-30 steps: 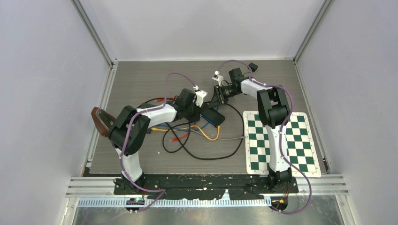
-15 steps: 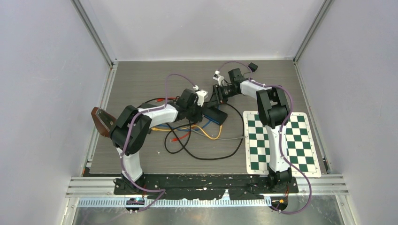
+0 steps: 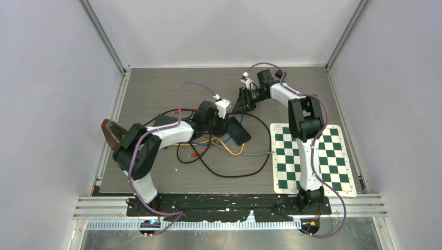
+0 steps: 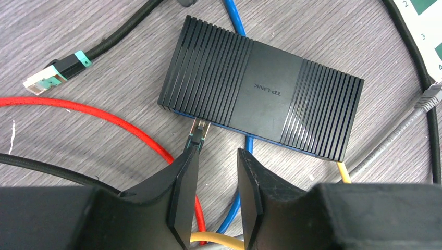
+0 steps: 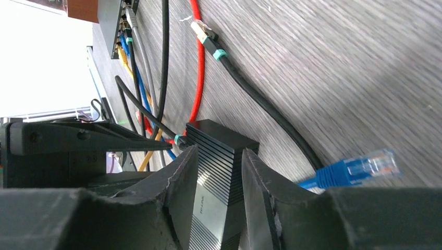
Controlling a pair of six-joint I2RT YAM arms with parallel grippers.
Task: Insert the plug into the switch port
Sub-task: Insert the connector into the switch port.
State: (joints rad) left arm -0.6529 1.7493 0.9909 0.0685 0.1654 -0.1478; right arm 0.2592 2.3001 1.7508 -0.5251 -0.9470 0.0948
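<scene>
- Top external: the left gripper [image 3: 225, 125] sits at the left side of the black switch [image 3: 238, 131], over a tangle of cables on the table [image 3: 156, 88]. The right gripper [image 3: 244, 104] stands just past the switch's far end. A checkered mat [image 3: 312, 156] lies well off to that gripper's right.
- Left wrist: the left gripper's fingers [image 4: 182, 182] are spread a little, with nothing between them. The plug [image 4: 198, 131], black-booted, lies just ahead of the left-hand fingertip. Its tip meets the switch's near face towards the left end, but how deep it sits cannot be told. A blue cable [image 4: 233, 208] runs under the gap and a red cable [image 4: 104, 122] lies left of the fingers. A loose teal-banded plug [image 4: 52, 77] lies farther ahead and left.
- Right wrist: the right gripper's fingers [image 5: 180, 192] are spread, and the switch shows in the gap ahead of them. A loose blue plug [image 5: 365, 165] lies to their right.
</scene>
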